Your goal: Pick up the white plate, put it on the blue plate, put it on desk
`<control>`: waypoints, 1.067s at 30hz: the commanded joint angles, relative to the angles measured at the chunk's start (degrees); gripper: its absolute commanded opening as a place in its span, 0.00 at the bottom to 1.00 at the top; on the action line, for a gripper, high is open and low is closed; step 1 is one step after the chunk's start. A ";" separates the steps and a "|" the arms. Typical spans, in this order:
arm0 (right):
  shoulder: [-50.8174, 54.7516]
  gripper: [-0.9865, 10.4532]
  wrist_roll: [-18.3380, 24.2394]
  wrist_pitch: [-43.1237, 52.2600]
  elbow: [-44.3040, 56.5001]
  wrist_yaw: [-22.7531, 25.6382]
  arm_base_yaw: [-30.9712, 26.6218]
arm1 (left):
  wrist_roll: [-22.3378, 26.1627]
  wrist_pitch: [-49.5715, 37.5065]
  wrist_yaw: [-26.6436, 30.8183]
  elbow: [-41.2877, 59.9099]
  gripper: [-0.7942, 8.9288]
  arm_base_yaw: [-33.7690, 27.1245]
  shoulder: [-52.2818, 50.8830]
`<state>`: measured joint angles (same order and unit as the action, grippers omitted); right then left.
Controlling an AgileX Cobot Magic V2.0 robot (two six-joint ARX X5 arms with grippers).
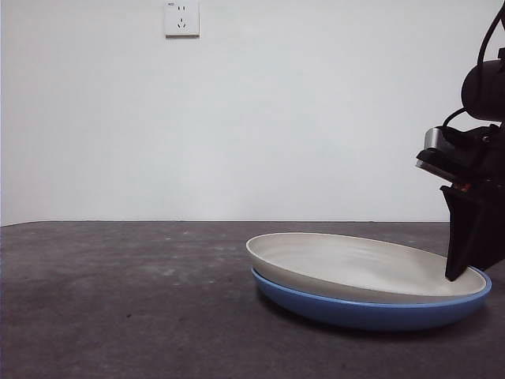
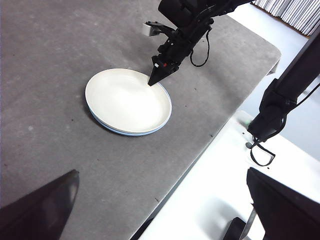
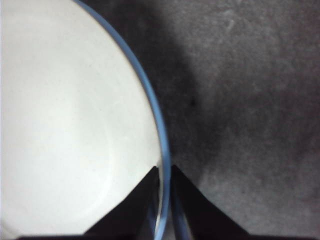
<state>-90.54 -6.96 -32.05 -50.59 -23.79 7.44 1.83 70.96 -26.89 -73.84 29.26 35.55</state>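
The white plate point(image 1: 355, 264) lies nested in the blue plate point(image 1: 371, 312) on the desk point(image 1: 118, 300), right of centre, sitting slightly off to the left in it. My right gripper point(image 1: 451, 276) comes down from the right edge, and its jaws are closed to a narrow gap over the plates' right rim. In the right wrist view the gripper point(image 3: 164, 167) has one jaw inside the white plate point(image 3: 65, 125), with the blue plate's rim point(image 3: 150, 100) running into the gap. My left gripper point(image 2: 161, 172) is open and empty, high above the desk, looking down on the white plate point(image 2: 127, 100) and right gripper point(image 2: 150, 82).
A wall socket point(image 1: 181, 17) sits high on the white back wall. In the left wrist view the desk's edge point(image 2: 200, 155) runs close to the plates, with a white surface and a black arm mount point(image 2: 275, 105) beyond it.
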 commanded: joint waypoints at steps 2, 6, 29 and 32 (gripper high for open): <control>-0.70 0.09 0.09 0.48 -1.01 0.24 0.24 | -0.37 -0.55 0.17 -0.61 0.69 0.22 0.22; 0.11 0.09 -0.15 -2.49 -3.26 0.24 0.24 | -0.37 -0.61 0.17 -0.61 0.69 0.22 0.22; -4.72 0.09 -13.88 -2.45 -16.28 0.24 15.47 | -0.37 -3.48 0.17 -0.61 0.69 0.22 0.22; -7.65 0.09 -14.78 -0.55 -16.28 0.22 16.61 | -0.37 -3.45 0.17 -0.61 0.69 0.22 0.22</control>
<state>-97.14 -20.03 -33.39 -65.69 -23.16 23.70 1.80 67.92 -26.89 -73.84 29.26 35.55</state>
